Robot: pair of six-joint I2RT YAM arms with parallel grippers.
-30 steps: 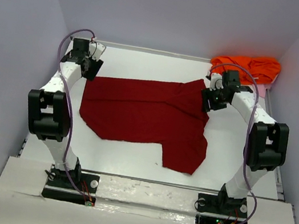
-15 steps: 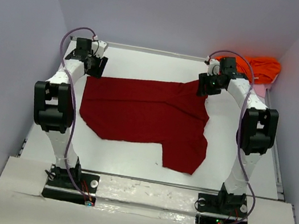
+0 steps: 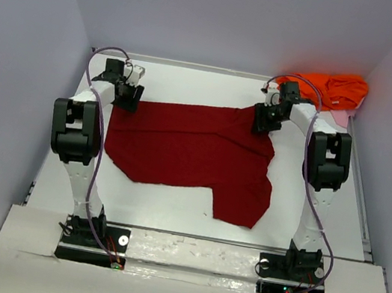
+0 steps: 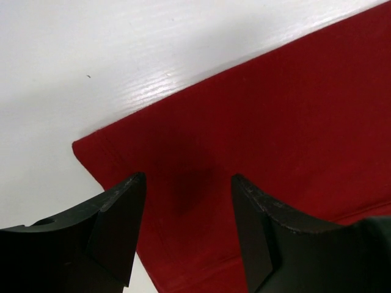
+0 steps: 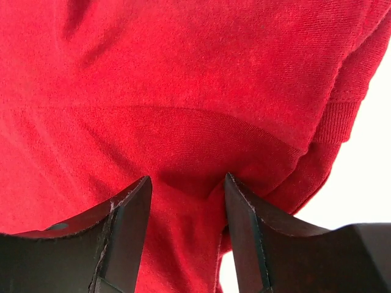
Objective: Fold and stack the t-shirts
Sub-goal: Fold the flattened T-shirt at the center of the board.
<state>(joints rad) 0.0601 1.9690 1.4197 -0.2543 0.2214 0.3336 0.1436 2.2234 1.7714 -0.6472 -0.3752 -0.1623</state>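
Your left fingers [image 4: 113, 226] stand well apart with nothing clamped between them, their tips pointing down over a corner of the crimson t-shirt [image 3: 188, 149]. From the wrist view you cannot tell whether the tips touch the cloth. A dark shadow lies on the fabric in the gap, and bare white worktop [image 3: 170, 206] shows toward 10 o'clock of that corner. Seen from above, these fingers sit at the shirt's 10 o'clock corner.

The crimson t-shirt itself lies spread and mostly flat across the middle of the worktop, with one longer flap reaching out toward 5 o'clock.

Your right fingers [image 5: 122, 226] are also spread, gripping nothing, and hang over the shirt's 1 o'clock corner. Beneath them the cloth is rumpled, a curved seam runs across it, and a ribbed hem folds over at 3 o'clock in the wrist view. A small pucker of fabric rises toward the gap.

At 1 o'clock on the worktop, beyond the right arm, the orange t-shirt [image 3: 332, 87] lies crumpled in the far corner, apart from the crimson one.
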